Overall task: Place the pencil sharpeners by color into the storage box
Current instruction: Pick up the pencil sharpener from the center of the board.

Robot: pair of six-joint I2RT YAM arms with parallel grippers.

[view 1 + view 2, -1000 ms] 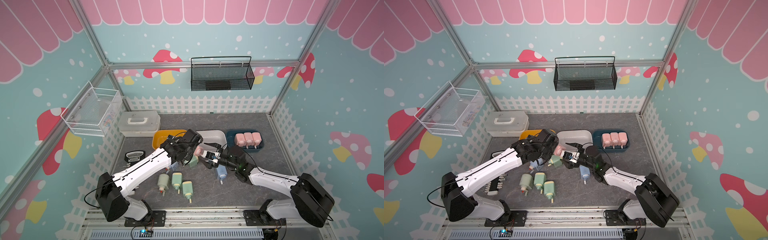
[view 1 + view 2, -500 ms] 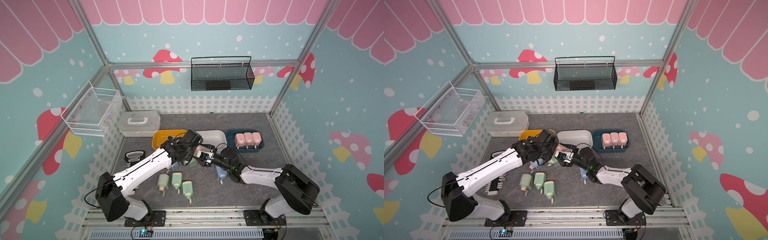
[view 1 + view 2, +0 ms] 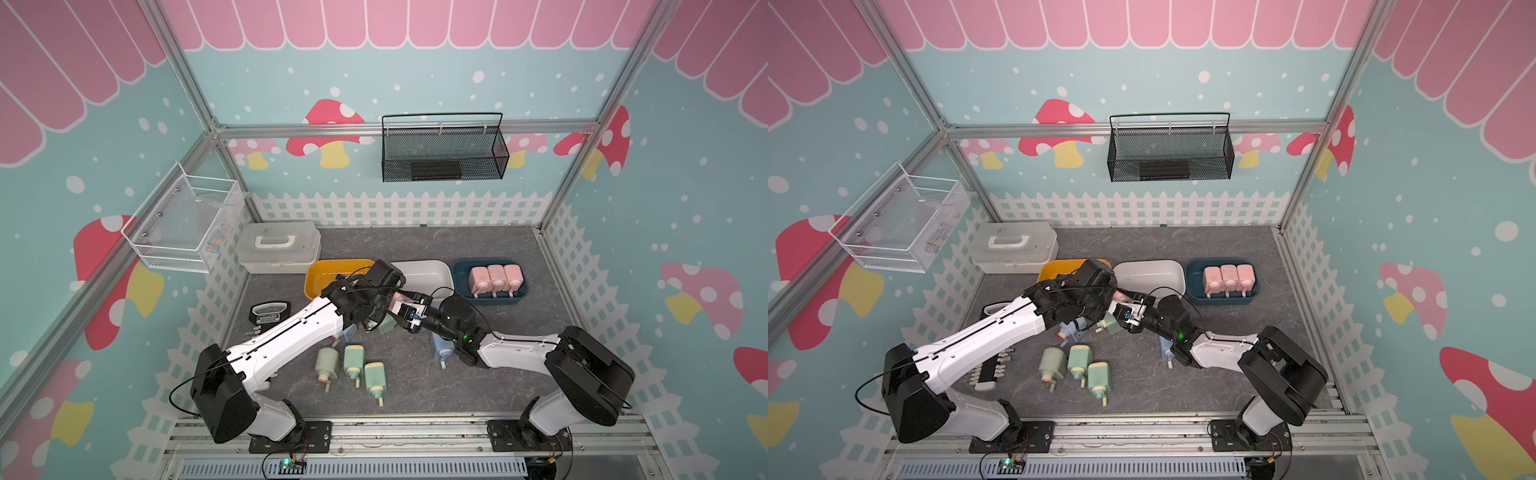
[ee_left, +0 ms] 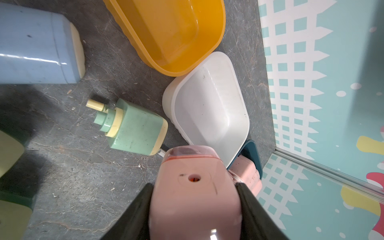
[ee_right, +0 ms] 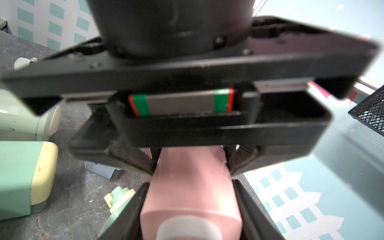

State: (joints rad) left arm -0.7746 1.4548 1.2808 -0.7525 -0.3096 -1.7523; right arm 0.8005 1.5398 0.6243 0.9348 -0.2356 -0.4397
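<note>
Pink pencil sharpener (image 4: 195, 199): held clear of the tabletop, bridged between both grippers, one on each end.
Left gripper (image 4: 195, 188): clamped on the two flanks of the pink body.
Right gripper (image 5: 190, 185): fingers pressed against both flanks of the opposite end; grip appears made.
Step in hand: handover from left gripper to right gripper, judged from the double hold.
Procedure: verify that the right grip is firm before the left jaws part. Part them wide, then withdraw the left gripper straight back along the body's long axis. Hold the right wrist motionless meanwhile.
Hazard: the gripper housings stand almost touching. A green sharpener (image 4: 135, 128) lies on the tabletop just beneath the grippers.
Destination: dark blue tray (image 3: 460, 279), near the right gripper on the side away from the left gripper. Three pink sharpeners (image 3: 494, 277) fill most of it. The free slot is at the end nearest the gripper.
Appearance: pastel pink, boxy, rounded edges. Small round hole in one face; clear cap with a red seam on one end; pale disc on the other; faint dark scuffs.
</note>
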